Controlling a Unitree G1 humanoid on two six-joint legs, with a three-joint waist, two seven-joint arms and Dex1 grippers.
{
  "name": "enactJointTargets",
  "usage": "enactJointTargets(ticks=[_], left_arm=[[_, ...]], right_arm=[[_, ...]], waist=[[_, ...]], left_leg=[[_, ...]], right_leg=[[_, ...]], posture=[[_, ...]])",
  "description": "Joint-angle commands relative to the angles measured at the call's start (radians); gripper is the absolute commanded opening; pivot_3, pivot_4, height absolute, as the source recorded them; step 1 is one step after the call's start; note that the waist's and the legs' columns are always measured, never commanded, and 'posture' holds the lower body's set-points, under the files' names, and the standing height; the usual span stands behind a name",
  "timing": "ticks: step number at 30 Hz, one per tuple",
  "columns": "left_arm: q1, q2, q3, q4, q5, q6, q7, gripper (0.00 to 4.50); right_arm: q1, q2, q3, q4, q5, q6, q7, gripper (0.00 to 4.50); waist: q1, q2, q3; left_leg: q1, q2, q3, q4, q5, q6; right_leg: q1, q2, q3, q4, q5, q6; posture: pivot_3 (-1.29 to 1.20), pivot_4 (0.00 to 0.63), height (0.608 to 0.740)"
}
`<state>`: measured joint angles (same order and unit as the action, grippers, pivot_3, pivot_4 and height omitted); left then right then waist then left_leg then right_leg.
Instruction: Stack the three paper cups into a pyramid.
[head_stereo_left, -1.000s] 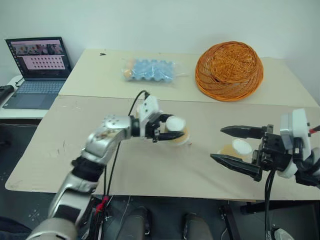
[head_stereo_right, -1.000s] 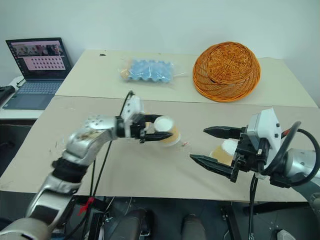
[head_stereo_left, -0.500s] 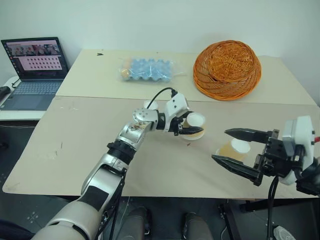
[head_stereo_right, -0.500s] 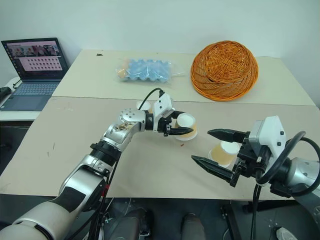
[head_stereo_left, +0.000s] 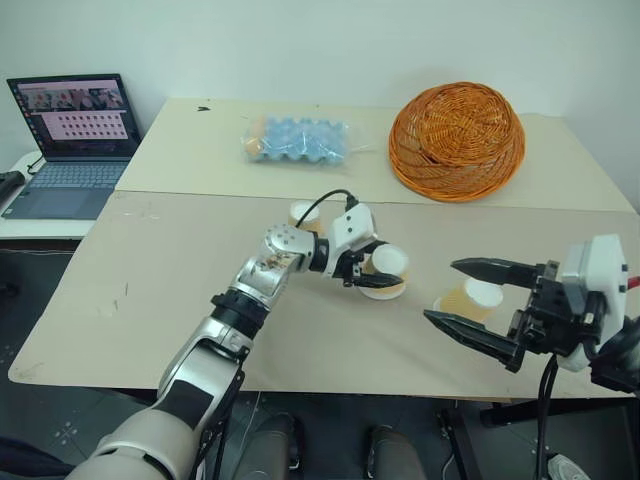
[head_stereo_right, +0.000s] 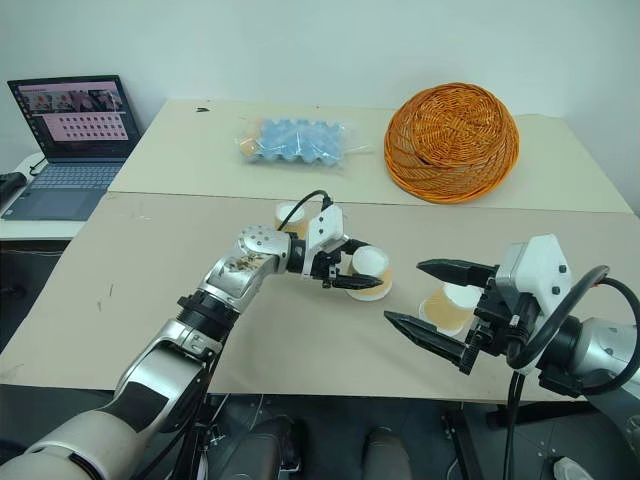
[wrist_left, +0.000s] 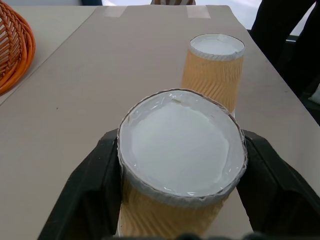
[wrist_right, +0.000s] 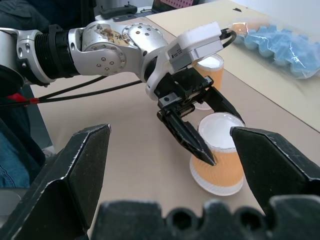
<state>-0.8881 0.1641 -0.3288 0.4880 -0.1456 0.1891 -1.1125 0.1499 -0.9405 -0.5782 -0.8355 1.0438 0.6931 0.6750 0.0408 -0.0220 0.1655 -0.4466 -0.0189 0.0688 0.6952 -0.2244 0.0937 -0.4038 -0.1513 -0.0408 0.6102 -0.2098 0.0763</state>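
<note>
Left end effector (head_stereo_left: 377, 274) straddles ribbed tapered paper cup (head_stereo_left: 388, 271), fingers apart; right end effector (head_stereo_left: 466, 292) spread wide.

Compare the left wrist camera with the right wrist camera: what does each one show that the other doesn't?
Left wrist view: a second cup standing upside down further along the table, and the wicker basket at the edge. Right wrist view: the left gripper seen from outside, a third cup behind it, and the bagged blue egg tray. Shared: the upside-down cup at the left gripper, resting on the table.
</note>
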Motion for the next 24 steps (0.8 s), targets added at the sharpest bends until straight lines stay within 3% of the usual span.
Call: enactJointTargets(ticks=[1, 8, 14, 20, 24], left_arm=[[-0.01, -0.011, 0.011, -0.026, 0.004, -0.011, 0.009, 4.47], [-0.01, -0.008, 0.029, -0.053, -0.006, 0.001, 0.021, 4.47], [0.012, 0.04, 0.061, -0.184, -0.014, 0.046, 0.055, 4.47], [0.106, 0.176, 0.143, -0.526, -0.057, 0.209, 0.114, 4.47], [0.175, 0.184, 0.24, -0.666, -0.074, 0.312, 0.267, 4.47]], right_arm=[[-0.011, 0.002, -0.033, -0.01, 0.007, -0.03, 0.003, 4.5], [-0.027, -0.003, -0.016, 0.009, -0.004, -0.033, 0.011, 4.5], [-0.043, -0.004, -0.007, 0.019, 0.0, -0.033, 0.024, 4.5], [-0.048, -0.002, 0.003, 0.034, -0.009, -0.033, 0.04, 4.5], [-0.051, 0.003, 0.011, 0.035, -0.01, -0.034, 0.049, 4.5]], waist=[[0.0, 0.0, 0.0], [0.0, 0.0, 0.0], [-0.001, 0.0, 0.0], [-0.007, 0.0, 0.0], [-0.002, 0.001, 0.0]], left_leg=[[0.0, 0.0, 0.0, 0.0, 0.0, 0.0], [0.0, 0.0, 0.0, 0.0, 0.0, 0.0], [0.0, 0.0, 0.0, 0.0, 0.0, 0.0], [0.0, 0.001, 0.0, 0.0, 0.0, 0.0], [0.001, 0.0, -0.001, 0.0, 0.0, -0.001]], right_leg=[[0.0, 0.0, 0.0, 0.0, 0.0, 0.0], [0.0, 0.0, 0.0, 0.0, 0.0, 0.0], [0.0, 0.0, 0.0, 0.0, 0.0, 0.0], [0.0, 0.0, 0.001, 0.0, 0.0, 0.0], [0.0, 0.0, 0.001, 0.0, 0.0, 0.0]], posture=[[0.0, 0.15, 0.726], [0.0, 0.15, 0.726], [0.0, 0.15, 0.726], [0.0, 0.15, 0.726], [0.0, 0.15, 0.726]])
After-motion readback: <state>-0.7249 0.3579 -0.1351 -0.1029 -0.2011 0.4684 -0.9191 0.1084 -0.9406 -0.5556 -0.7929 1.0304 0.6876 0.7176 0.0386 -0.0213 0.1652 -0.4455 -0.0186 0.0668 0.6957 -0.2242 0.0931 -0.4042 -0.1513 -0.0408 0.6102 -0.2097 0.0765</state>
